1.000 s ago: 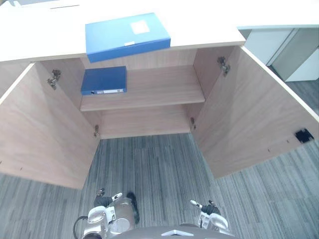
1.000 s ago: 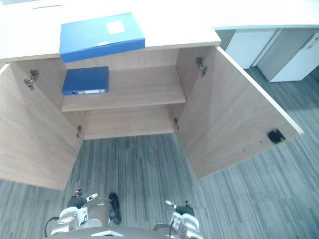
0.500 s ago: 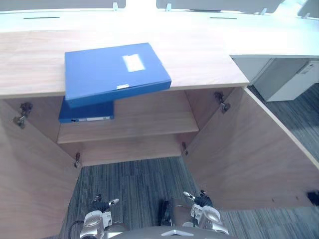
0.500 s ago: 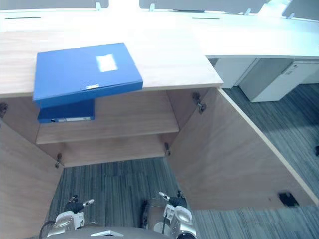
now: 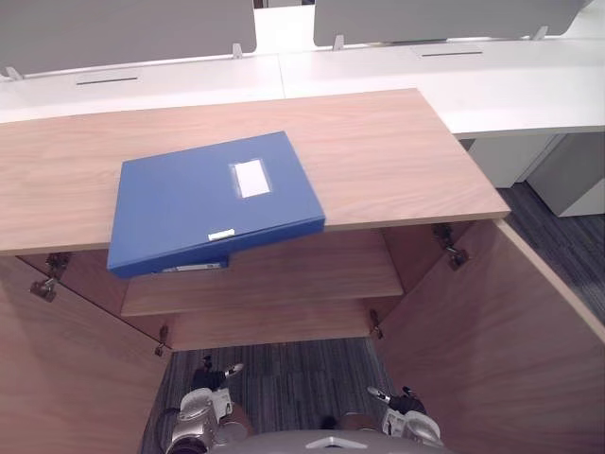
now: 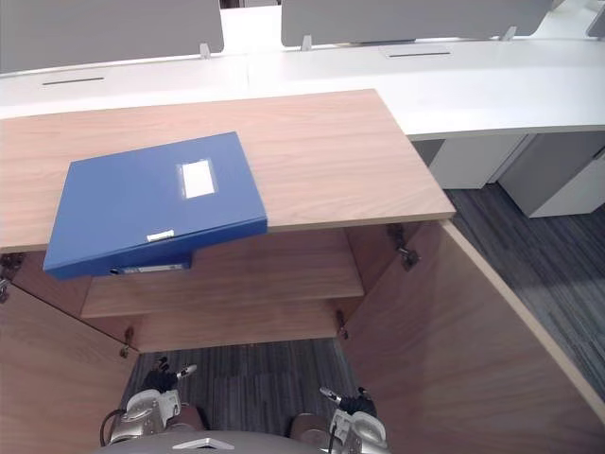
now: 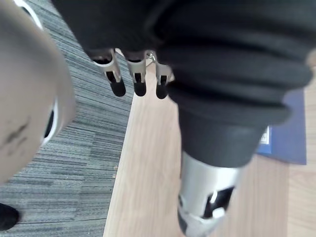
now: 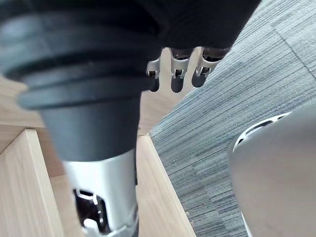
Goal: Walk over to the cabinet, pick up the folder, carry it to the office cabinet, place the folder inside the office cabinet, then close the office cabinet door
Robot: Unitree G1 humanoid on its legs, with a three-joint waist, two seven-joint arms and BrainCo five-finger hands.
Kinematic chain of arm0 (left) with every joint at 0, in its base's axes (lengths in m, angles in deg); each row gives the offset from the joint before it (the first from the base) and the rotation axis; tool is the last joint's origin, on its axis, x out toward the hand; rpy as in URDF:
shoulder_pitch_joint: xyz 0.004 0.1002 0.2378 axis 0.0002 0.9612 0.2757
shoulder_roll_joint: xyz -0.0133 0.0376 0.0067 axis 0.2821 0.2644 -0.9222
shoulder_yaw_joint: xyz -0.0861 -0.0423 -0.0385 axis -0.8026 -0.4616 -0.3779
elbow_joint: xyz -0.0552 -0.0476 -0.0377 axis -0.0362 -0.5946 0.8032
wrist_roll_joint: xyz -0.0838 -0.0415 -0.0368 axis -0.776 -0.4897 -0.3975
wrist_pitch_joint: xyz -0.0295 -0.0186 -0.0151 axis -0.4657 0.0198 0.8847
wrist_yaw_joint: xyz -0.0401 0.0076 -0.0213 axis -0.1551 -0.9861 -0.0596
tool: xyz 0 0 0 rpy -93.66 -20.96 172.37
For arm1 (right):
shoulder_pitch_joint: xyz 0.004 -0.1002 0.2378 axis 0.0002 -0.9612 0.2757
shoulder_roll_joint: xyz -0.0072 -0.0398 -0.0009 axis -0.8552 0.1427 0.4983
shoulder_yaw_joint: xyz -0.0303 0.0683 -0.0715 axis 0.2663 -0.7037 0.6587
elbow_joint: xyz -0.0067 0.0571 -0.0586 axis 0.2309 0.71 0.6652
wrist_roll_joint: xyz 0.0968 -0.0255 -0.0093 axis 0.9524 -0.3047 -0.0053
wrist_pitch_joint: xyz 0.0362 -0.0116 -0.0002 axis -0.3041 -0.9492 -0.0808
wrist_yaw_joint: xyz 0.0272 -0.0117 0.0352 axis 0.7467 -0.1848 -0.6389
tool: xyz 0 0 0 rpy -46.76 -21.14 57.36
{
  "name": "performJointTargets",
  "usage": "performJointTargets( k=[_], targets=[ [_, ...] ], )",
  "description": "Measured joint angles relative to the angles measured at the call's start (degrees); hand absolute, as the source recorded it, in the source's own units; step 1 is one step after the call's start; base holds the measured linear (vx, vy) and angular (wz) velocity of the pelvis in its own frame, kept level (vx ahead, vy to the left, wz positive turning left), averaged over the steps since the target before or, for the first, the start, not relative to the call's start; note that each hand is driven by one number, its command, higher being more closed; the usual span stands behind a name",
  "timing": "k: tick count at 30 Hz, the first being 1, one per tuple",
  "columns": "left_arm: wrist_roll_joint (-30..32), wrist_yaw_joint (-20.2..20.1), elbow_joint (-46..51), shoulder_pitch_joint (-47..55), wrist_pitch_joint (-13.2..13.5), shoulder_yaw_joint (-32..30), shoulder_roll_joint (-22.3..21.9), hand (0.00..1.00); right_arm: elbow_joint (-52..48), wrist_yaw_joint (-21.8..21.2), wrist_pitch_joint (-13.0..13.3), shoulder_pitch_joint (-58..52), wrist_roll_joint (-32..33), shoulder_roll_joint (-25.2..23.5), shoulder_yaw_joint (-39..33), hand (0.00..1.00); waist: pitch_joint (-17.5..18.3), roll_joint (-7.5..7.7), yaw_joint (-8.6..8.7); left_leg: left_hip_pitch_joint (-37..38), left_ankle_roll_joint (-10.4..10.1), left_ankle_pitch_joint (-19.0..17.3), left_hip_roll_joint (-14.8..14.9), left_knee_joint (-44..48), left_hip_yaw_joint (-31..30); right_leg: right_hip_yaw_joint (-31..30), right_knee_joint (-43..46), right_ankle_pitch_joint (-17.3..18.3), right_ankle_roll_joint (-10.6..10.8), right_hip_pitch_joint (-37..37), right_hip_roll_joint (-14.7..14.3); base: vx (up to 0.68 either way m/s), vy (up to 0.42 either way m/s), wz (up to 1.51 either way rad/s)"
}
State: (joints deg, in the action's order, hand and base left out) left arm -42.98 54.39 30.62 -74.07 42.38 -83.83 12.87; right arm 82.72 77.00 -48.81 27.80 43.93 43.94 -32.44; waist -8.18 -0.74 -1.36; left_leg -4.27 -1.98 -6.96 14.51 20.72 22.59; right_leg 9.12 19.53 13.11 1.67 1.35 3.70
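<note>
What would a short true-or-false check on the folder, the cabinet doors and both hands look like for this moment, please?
1. The blue folder lies on the cabinet top, overhanging its front edge. True.
2. Both cabinet doors are shut. False: the left door and the right door stand open.
3. The left hand grips the blue folder. False: it hangs low above the carpet, fingers straight, holding nothing.
4. A second folder lies on the shelf inside. True.
5. The right hand rests on the cabinet top. False: it hangs low, empty.
</note>
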Motion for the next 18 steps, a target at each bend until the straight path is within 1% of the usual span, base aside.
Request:
performJointTargets(
  k=[2,3,5,7,9,12,14,18],
  targets=[
    [0.02,0.03,-0.10,0.24,-0.09,-0.07,0.80,0.00,0.05,0.00,-0.31,-0.81,-0.03,-0.92,-0.53,0.00,0.90,1.54,-0.28,1.76,-0.03,0.03,-2.37,-3.70,1.14,-0.47,-2.37,-0.96,1.29,-0.91,1.53,0.17,0.189,0.01],
    [0.03,0.01,-0.39,0.45,-0.19,-0.05,1.10,0.00,0.04,0.00,-0.32,-1.02,-0.05,-1.31,-0.58,0.00,1.05,1.90,-0.19,3.31,0.02,0.06,-3.51,-5.15,1.49,-0.59,-3.65,-1.43,1.86,-2.31,2.24,0.12,0.165,-0.05],
    [0.07,0.01,-0.38,1.05,-0.19,0.08,1.17,0.00,0.05,-0.01,-0.32,-1.11,-0.16,-1.42,-0.66,0.00,1.12,1.86,-0.03,5.66,0.12,0.31,-5.02,-7.36,2.09,-0.80,-5.29,-1.84,2.51,-4.20,3.09,0.07,0.110,-0.04],
    [0.08,0.00,-0.40,1.64,-0.19,0.31,1.21,0.00,0.05,-0.02,-0.31,-1.31,-0.49,-1.46,-1.07,0.00,1.70,1.65,-0.03,7.11,0.18,1.48,-6.20,-10.42,2.58,-1.05,-6.71,-2.56,2.95,-4.80,3.55,0.02,0.063,-0.06],
    [0.12,0.00,-0.51,1.96,-0.20,1.07,1.55,0.00,0.13,-0.02,-0.32,-1.35,-0.54,-1.60,-1.68,0.00,1.86,1.47,0.03,8.49,-0.03,4.09,-7.34,-15.06,2.56,-0.83,-8.20,-3.60,2.93,-4.97,3.71,0.00,0.000,0.00],
    [0.12,0.03,-0.53,2.37,-0.19,2.09,2.20,0.00,0.96,-0.02,-0.32,-1.41,-0.53,-1.43,-2.07,0.00,2.02,1.30,-0.05,10.36,-0.21,6.85,-8.17,-20.00,2.32,-0.60,-9.58,-4.55,2.67,-5.44,3.11,-0.05,-0.012,0.04],
    [0.11,0.13,-0.60,2.67,-0.20,3.30,2.56,0.00,2.17,0.01,-0.23,-0.93,-0.54,-0.99,-2.03,0.00,2.28,1.12,0.00,11.61,-0.08,9.44,-8.87,-24.09,1.44,-0.01,-10.25,-5.06,2.64,-5.65,2.73,-0.09,-0.015,0.13],
    [0.11,1.52,0.79,3.03,-0.14,6.95,3.78,0.00,2.39,0.14,-0.28,-0.88,-0.57,-0.20,-1.17,0.00,2.31,1.14,-0.15,11.40,0.04,10.48,-9.55,-25.44,-0.60,1.14,-10.51,-5.41,2.82,-5.69,2.80,-0.11,0.004,0.23]
  ],
)
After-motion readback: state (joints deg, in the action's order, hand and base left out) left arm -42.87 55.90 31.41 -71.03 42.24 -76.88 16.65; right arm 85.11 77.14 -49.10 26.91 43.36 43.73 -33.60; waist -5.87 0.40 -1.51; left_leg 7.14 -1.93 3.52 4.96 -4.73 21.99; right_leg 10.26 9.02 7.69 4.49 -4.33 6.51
